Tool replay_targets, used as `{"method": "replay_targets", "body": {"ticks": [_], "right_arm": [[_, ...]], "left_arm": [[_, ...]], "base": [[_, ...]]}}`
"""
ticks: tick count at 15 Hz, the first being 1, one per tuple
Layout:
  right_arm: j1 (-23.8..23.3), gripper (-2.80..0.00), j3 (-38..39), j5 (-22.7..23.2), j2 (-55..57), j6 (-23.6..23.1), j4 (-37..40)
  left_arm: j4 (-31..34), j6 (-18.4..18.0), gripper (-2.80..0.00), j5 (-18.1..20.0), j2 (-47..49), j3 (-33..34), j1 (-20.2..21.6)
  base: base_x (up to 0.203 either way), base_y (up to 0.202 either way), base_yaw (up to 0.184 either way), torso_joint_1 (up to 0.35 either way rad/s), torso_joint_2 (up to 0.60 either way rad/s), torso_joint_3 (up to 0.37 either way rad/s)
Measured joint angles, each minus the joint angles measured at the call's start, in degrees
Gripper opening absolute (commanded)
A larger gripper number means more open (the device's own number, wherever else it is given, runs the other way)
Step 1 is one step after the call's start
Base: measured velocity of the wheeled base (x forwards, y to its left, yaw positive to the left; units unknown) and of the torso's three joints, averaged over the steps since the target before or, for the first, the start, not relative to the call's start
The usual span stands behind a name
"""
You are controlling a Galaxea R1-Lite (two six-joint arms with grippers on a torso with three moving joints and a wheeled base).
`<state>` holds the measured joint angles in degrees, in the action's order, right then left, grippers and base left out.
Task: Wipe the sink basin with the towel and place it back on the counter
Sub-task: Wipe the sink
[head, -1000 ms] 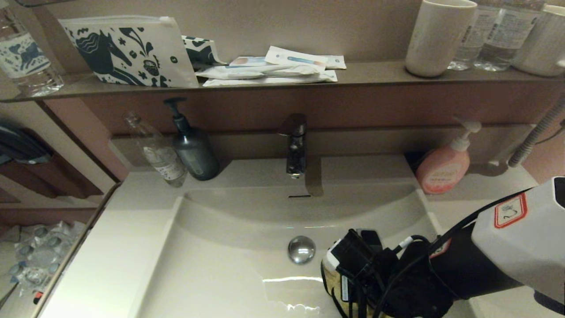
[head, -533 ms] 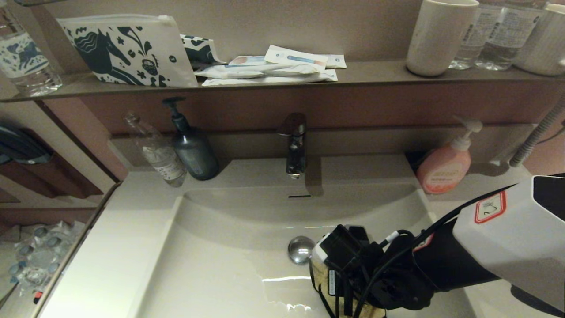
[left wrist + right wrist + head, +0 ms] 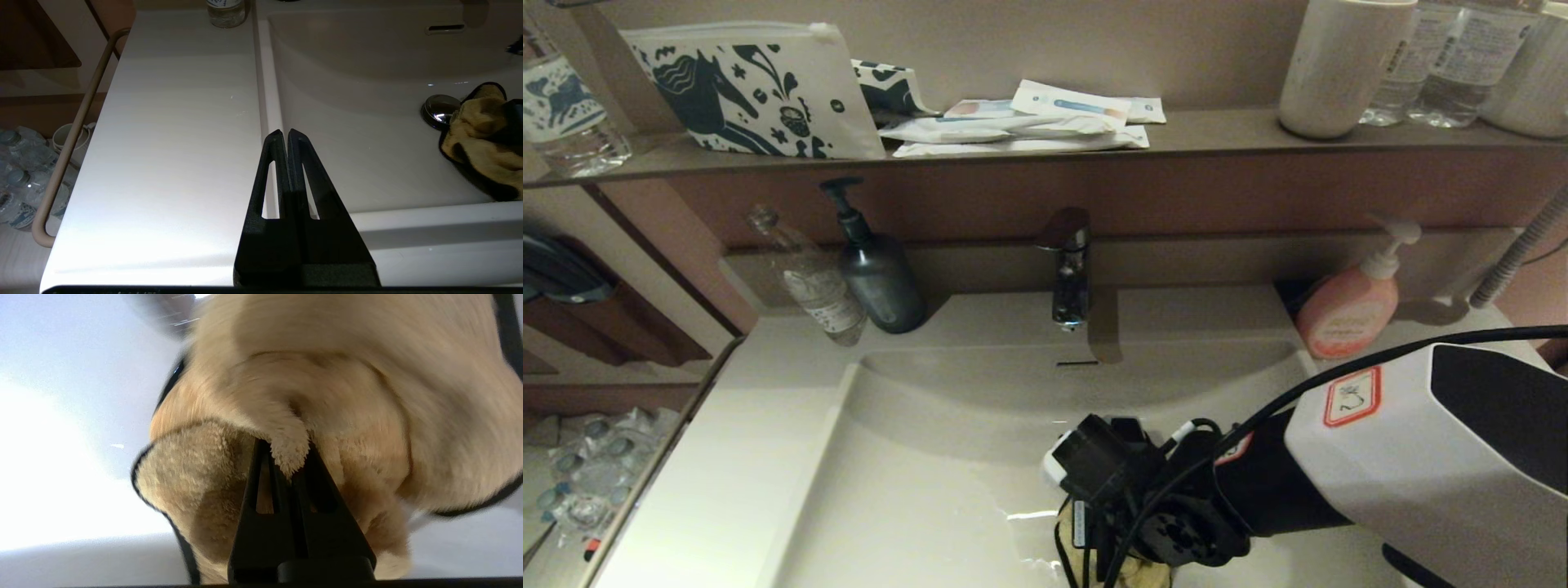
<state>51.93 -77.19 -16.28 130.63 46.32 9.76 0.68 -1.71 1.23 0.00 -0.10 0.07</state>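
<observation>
The right gripper (image 3: 288, 447) is down inside the sink basin (image 3: 931, 490), its two black fingers pinched onto a fold of the towel (image 3: 327, 400), which bunches around and beyond the fingertips and presses against the basin floor. From the head view only a small yellow patch of the towel (image 3: 1131, 572) shows beneath the wrist, the arm itself covering the rest. The chrome drain plug (image 3: 440, 109) lies just beside the bunched cloth, touching or nearly touching its edge, on the side toward the back wall; the overflow slot (image 3: 1076, 363) and the faucet (image 3: 1068, 265) stand farther beyond it. The left gripper (image 3: 284, 134) hangs apart from the work, over the near edge where the counter (image 3: 171, 143) meets the basin rim, its fingers pressed together on nothing. A clear bottle (image 3: 226, 10) stands on the counter well ahead of that idle gripper.
</observation>
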Motion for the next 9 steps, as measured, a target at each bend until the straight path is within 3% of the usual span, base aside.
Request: {"method": "replay_targets", "body": {"ticks": [9], "right_arm": [[5.9, -2.80, -24.4, 1.1, 8.5, -0.2, 6.5]], "left_arm": [[0.0, 0.0, -2.80, 0.0, 0.0, 0.0, 0.0]], "base": [[0.000, 0.000, 0.000, 0.000, 0.00, 0.000]]}}
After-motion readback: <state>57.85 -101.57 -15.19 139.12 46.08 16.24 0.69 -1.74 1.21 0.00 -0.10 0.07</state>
